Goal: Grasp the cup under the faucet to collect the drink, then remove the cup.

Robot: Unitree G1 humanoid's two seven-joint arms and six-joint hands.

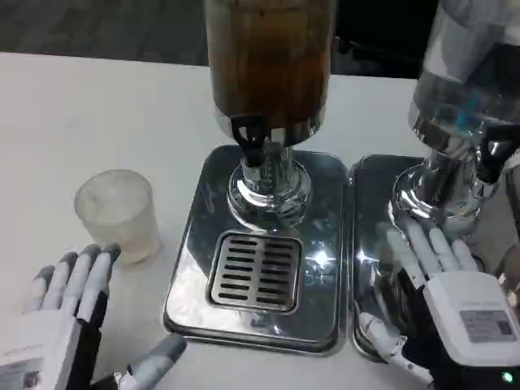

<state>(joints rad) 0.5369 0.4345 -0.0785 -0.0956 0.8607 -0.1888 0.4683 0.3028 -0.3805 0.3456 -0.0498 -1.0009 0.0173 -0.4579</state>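
Observation:
A frosted translucent cup (118, 213) stands upright on the white table, left of the drink dispenser. The dispenser (268, 65) holds brown liquid, and its black faucet (250, 140) hangs over a slotted drip grate (255, 270) with nothing on it. My left hand (69, 317) hovers open just in front of the cup, fingertips close to its base, thumb spread to the right. My right hand (443, 292) hovers open above the right steel tray, fingers pointing at the second dispenser's base.
The brown dispenser stands on a shiny steel tray (195, 244). A second dispenser with clear liquid (467, 97) stands on the neighbouring steel tray (370, 236) at the right. Bare white table spreads to the left and behind the cup.

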